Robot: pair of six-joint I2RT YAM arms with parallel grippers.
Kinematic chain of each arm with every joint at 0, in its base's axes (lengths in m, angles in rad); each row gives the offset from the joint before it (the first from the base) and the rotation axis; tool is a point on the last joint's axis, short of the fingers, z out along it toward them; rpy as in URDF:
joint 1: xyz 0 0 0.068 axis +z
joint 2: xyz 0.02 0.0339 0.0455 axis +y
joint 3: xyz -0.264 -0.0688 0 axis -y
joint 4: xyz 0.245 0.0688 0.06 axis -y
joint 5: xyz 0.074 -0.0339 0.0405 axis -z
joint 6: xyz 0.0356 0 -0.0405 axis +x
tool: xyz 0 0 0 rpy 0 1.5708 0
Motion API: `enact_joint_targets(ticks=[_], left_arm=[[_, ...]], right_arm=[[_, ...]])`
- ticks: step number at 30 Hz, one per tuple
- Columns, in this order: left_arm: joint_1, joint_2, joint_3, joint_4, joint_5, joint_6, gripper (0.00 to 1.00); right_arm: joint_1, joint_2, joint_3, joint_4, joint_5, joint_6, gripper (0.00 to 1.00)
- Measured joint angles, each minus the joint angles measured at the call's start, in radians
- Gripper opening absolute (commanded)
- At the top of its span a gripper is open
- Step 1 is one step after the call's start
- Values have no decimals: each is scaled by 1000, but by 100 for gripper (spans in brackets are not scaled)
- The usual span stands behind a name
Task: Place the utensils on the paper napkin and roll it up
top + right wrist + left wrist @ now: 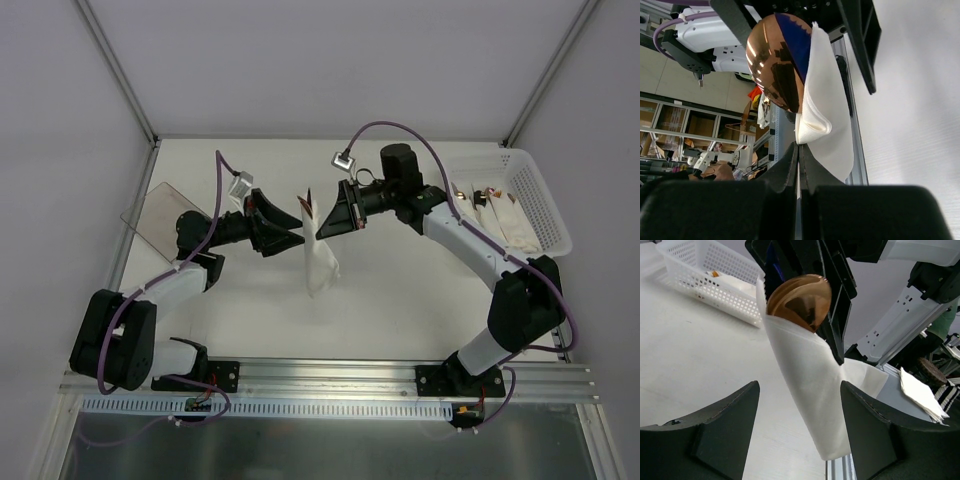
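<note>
The white paper napkin stands tilted above the table's middle, wrapped loosely round a tan-brown spoon. The spoon's bowl sticks out of the top of the wrap. My right gripper is shut, and its tips pinch a fold of the napkin just below the spoon bowl. My left gripper is open and faces the wrap from the left. In the left wrist view the napkin hangs between its fingers, nearer the right one; I cannot tell whether they touch. Other utensils peek out of the rolled bundles in the basket.
A white perforated basket with rolled white bundles stands at the far right. A clear smoky plastic container lies at the left behind my left arm. A stack of white napkins lies beyond the table's near rail.
</note>
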Motion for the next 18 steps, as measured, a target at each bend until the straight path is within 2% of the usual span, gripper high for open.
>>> enact_joint_targets(ticks=[12, 18], left_arm=[[-11, 100, 17, 8, 47, -186, 63], [-52, 100, 47, 10, 49, -201, 60]], right_arm=[[26, -1, 34, 2, -16, 27, 0], [26, -1, 43, 3, -37, 35, 0]])
